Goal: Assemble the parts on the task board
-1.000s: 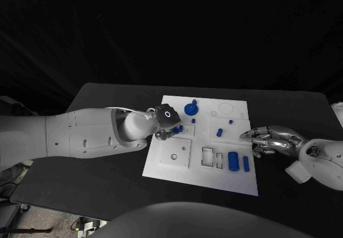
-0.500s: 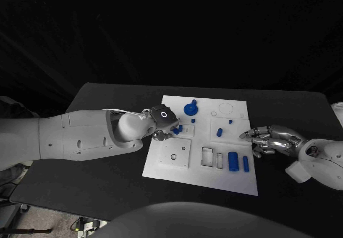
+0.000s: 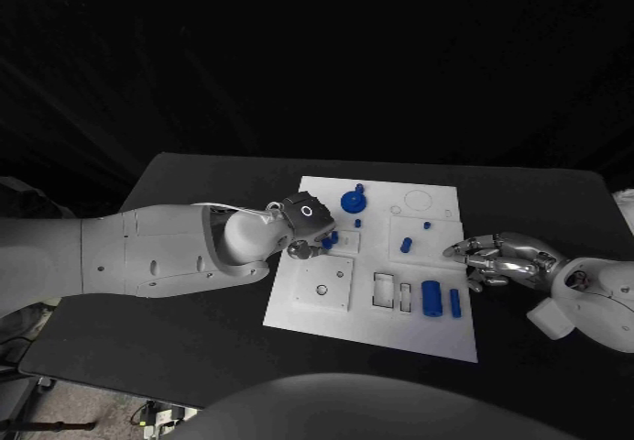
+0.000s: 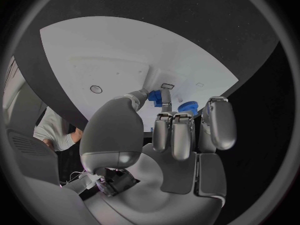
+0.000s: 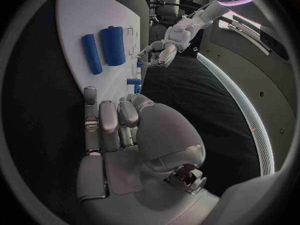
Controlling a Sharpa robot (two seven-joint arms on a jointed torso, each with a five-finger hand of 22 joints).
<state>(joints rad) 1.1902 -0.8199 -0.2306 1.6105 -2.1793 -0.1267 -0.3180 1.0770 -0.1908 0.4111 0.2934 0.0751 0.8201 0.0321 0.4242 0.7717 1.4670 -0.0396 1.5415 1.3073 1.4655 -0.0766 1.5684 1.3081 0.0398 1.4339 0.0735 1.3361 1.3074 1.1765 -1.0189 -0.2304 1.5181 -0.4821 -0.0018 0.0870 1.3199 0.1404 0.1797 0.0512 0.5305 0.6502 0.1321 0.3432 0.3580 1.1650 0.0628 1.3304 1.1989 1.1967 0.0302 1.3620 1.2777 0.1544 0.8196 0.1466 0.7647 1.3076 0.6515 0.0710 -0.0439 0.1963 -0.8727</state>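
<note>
over the left part of the task board (image 3: 436, 335), the left hand (image 3: 307, 240) pinched a small blue part (image 3: 329, 239), apparently seating it, which i judged called for a straight press down. at the board's right edge the right hand (image 3: 499, 259) rested, fingers curled, holding nothing.

One white board (image 3: 425, 316) lies on the counter (image 3: 198, 174). Seven blue parts show on it: one round knobbed piece (image 3: 353, 201) near the far edge, two tiny pegs (image 3: 358, 223) and (image 3: 427, 224), one short peg (image 3: 406, 245), one piece (image 3: 328, 240) at the left hand's fingertips, and two cylinders, one thick (image 3: 431, 296) and one thin (image 3: 454, 302), toward the near right corner. Two hands are there: left (image 3: 305, 220) and right (image 3: 496, 259).
</note>
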